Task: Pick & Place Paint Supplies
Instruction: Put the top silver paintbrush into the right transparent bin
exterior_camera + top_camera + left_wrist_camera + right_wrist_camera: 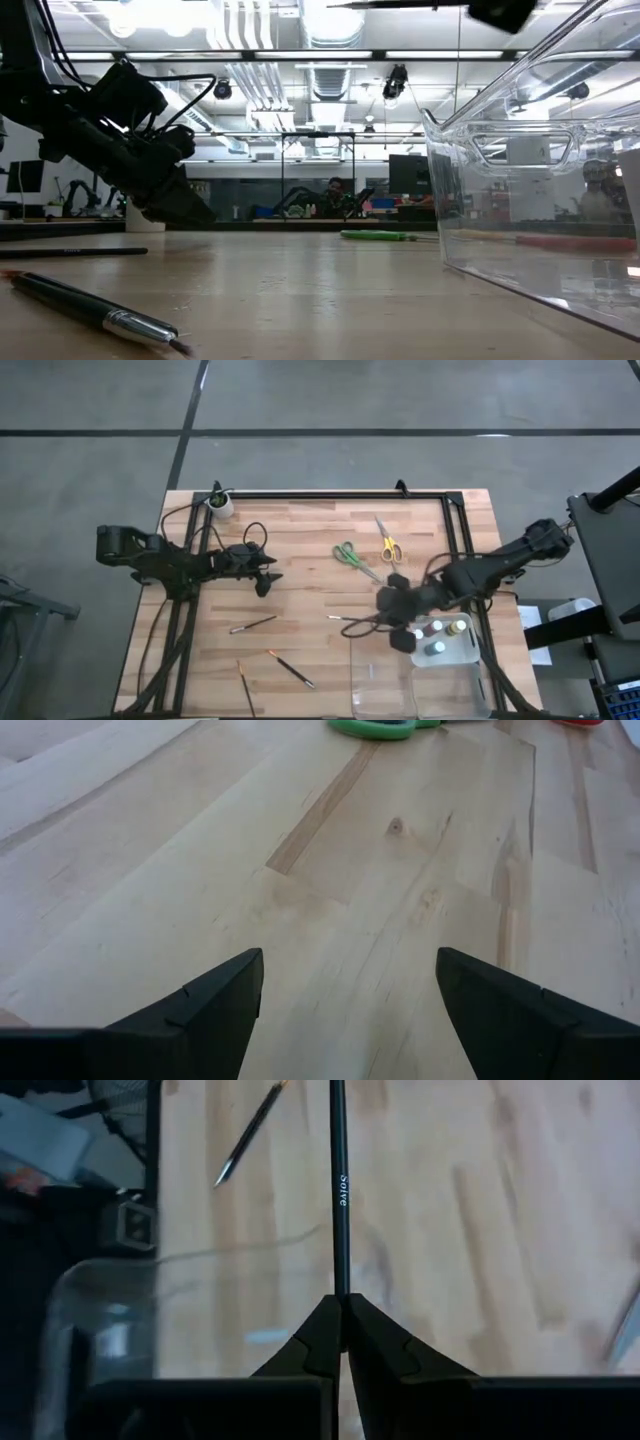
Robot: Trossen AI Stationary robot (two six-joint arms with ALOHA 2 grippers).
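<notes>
My right gripper (384,620) is shut on a thin black brush (340,1190) and holds it above the table, just left of the clear tray (372,678). The brush also shows near the top of the low view (400,5). Small paint bottles (441,637) stand in the tray's far part. My left gripper (350,990) is open and empty, low over bare wood on the table's left half (267,580). Green scissors (349,555) and yellow scissors (388,546) lie flat on the far middle of the table. Three more brushes (253,625) (291,669) (245,686) lie flat near the front. My right gripper pinches the black brush near one end (341,1292) between its two fingertips. The brush runs straight out ahead of the fingers, along them, toward the table's left. It is lifted clear of the table and about level.
A small white cup (220,505) stands at the far left corner. A black frame rail (330,494) runs along the far edge and down the right side. A red object (560,240) lies behind the tray in the low view. Bare wood lies between the two grippers.
</notes>
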